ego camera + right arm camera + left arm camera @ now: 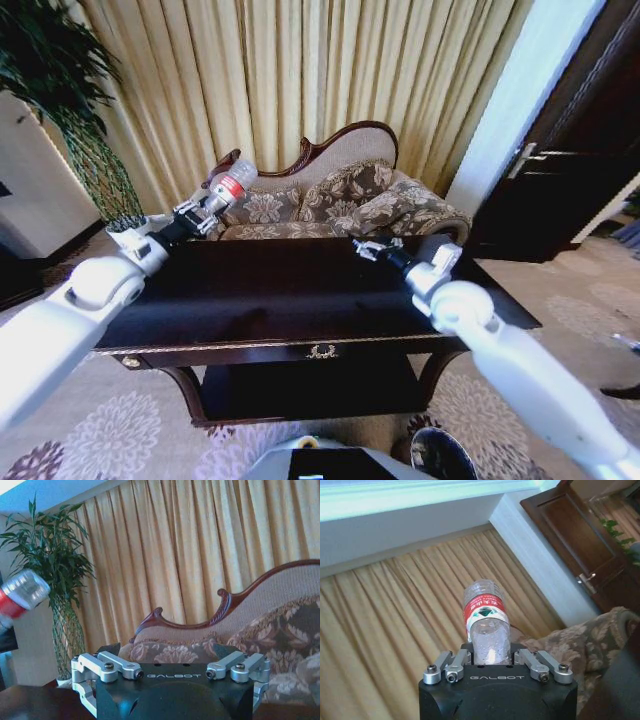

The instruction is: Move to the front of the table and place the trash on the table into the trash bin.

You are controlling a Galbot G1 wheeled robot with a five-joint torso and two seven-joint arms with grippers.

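Our left gripper point(205, 212) sits in the upper left of the head view, raised above the far left end of the table point(270, 290), and its fingers are closed on the neck end of the bottle point(232, 184). We hold that clear plastic bottle tilted, its free end pointing up and away toward the curtains point(300, 70), with the red label wrapped around its middle. From the left wrist view we see the bottle point(486, 625) rising from between the fingers point(452, 666) at the centre of the frame, the label lying above the grip and the crinkled clear neck end caught at the gripper's mouth. In the right wrist view the same bottle point(22, 594) appears at the left edge, in front of the potted plant point(55, 570). Our right gripper point(372, 248) hovers over the far right part of the table, centre right in the head view, and its fingers stand spread apart with nothing between them; the right wrist view shows those fingers point(107, 666) set wide at the bottom of the frame. We see the dark glossy tabletop across the middle of the head view, with its gold trim and emblem along the front edge. Behind the table stands a floral sofa point(340, 205) with a curved wooden back, and a dark door point(570, 150) fills the upper right.
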